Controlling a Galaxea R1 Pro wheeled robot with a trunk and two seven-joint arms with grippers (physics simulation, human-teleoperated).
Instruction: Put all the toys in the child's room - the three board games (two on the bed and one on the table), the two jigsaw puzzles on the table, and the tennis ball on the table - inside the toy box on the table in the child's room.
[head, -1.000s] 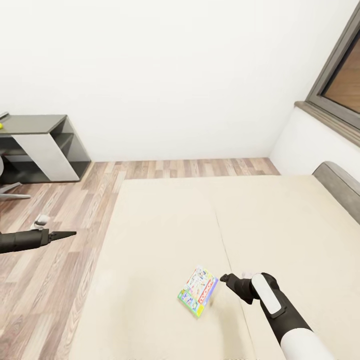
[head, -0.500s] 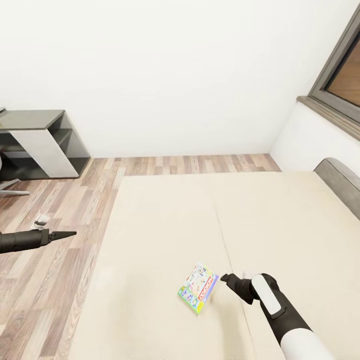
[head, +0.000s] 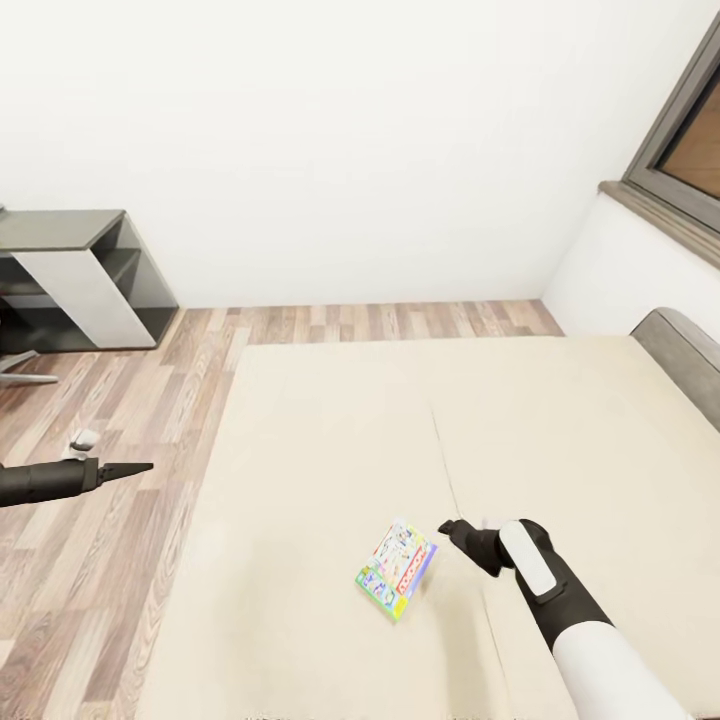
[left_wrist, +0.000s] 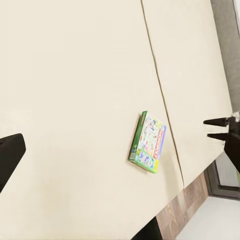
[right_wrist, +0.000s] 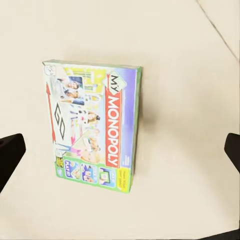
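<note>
A colourful Monopoly board game (head: 396, 568) lies flat on the beige bed (head: 330, 440), near its front half. My right gripper (head: 447, 527) hovers just to the right of the box and slightly above it, open and holding nothing. In the right wrist view the box (right_wrist: 92, 125) lies between the two spread fingertips (right_wrist: 9, 159). My left gripper (head: 138, 467) hangs over the wooden floor left of the bed, open and empty. The left wrist view takes in the box (left_wrist: 148, 142) and the right gripper (left_wrist: 217, 129) beyond it.
A grey desk unit (head: 85, 270) stands against the white wall at the far left, with a chair base (head: 20, 375) beside it. A small white part of my left arm shows against the floor. A padded headboard (head: 685, 360) and a window (head: 690, 140) are at the right.
The whole view has shifted a little, so the camera moved. My right gripper has edged slightly farther along the bed beside the box. The box and the left arm have stayed put.
</note>
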